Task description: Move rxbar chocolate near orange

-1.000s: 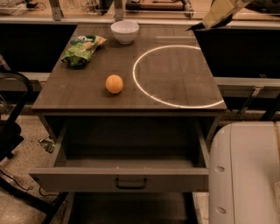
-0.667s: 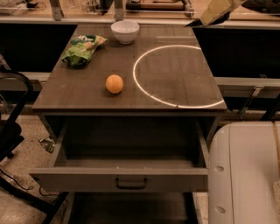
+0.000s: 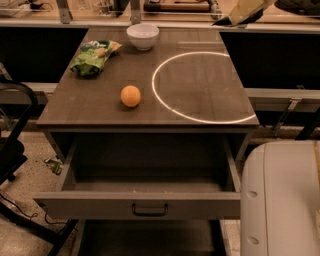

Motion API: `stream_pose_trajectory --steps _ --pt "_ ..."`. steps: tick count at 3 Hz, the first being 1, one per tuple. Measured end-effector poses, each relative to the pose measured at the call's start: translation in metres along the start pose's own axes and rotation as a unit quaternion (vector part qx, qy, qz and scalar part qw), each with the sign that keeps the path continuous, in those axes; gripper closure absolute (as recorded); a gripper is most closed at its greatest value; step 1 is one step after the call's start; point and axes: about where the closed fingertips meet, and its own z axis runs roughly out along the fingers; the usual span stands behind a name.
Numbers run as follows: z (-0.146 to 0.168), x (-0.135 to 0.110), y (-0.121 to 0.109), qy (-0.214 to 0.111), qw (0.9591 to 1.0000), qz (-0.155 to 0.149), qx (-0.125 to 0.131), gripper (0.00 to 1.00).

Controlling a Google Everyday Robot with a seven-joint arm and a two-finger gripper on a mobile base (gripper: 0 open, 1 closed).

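gripper: at the top right edge, beyond the table's far right corner; open or closed, cannot tell
chocolate bar: probably the dark sliver just under the gripper; none lies on the table
orange: front left, alone
left to do: nearly all; the chocolate bar must come down beside the orange
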Motion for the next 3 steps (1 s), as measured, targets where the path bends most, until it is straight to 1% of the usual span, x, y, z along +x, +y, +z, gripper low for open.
stream_pose_trajectory --steps 1,2,3 --pt "-0.035 0.008 0.014 0.013 0.9991 0.0 0.04 1.0" --pt "-0.074 0.005 0.033 0.011 0.9956 -0.023 0.09 1.0" --pt "-0.101 0.004 0.041 0.02 0.9904 -0.035 0.132 1.0"
